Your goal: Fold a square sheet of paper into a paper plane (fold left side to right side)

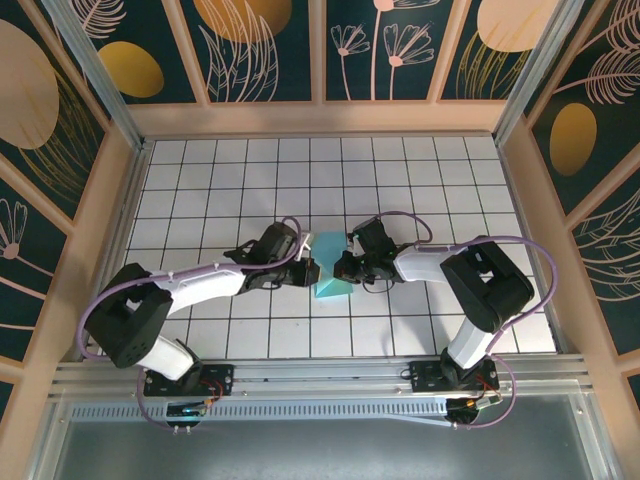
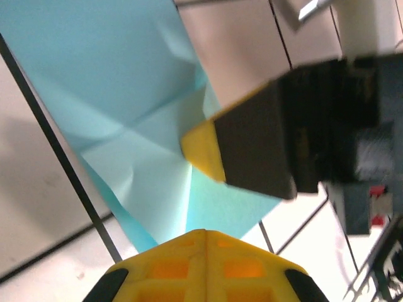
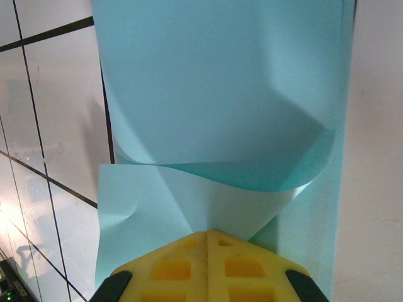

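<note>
Currently the square sheet of paper (image 1: 330, 272) sits on the counter (image 1: 450, 190) between your two hands, creased but not yet a dart. Your right hand (image 3: 208, 238) is closed, pinching the sheet's edge; a flap curls over just ahead of its fingertips, unpressed. Your left hand (image 2: 204, 238) is closed above the sheet; a grip cannot be confirmed. Most folds appear to remain.

White-and-black arms (image 1: 200, 285), purple cables (image 1: 92, 322), yellow end effector fingers (image 2: 170, 270)
</note>
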{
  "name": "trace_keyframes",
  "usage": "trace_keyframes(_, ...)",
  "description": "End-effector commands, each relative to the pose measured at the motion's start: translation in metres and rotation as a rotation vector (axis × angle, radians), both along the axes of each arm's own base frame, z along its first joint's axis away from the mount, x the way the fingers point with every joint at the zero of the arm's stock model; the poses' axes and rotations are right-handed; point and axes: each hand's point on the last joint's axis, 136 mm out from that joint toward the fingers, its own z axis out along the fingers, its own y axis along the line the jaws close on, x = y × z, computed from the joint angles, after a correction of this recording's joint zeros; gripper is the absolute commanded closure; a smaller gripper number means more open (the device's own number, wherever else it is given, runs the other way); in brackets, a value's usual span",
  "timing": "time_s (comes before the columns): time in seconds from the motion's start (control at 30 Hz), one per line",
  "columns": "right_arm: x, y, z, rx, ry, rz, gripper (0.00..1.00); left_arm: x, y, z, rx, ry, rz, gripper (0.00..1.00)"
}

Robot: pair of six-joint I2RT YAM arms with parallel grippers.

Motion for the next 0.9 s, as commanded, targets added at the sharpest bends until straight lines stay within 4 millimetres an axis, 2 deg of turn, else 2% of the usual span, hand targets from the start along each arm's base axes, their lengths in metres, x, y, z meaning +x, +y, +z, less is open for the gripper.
trace_keyframes(0.0,-0.006,-0.003,-0.006,-0.020,0.002,0.007,1.00,-0.012,-0.016,0.012,-0.141,0.084,-0.022,0.95)
trace_keyframes(0.13,-0.006,-0.003,-0.007,-0.020,0.004,0.008,1.00,-0.015,-0.024,0.011,-0.179,0.118,-0.042,0.97)
trace_keyframes(0.4,-0.007,-0.003,-0.007,-0.023,0.007,0.010,1.00,-0.012,-0.026,-0.012,-0.130,0.130,-0.035,0.99)
trace_keyframes(0.87,-0.009,-0.003,-0.009,-0.029,0.010,0.015,1.00,-0.022,-0.014,-0.046,-0.033,0.159,-0.026,1.00)
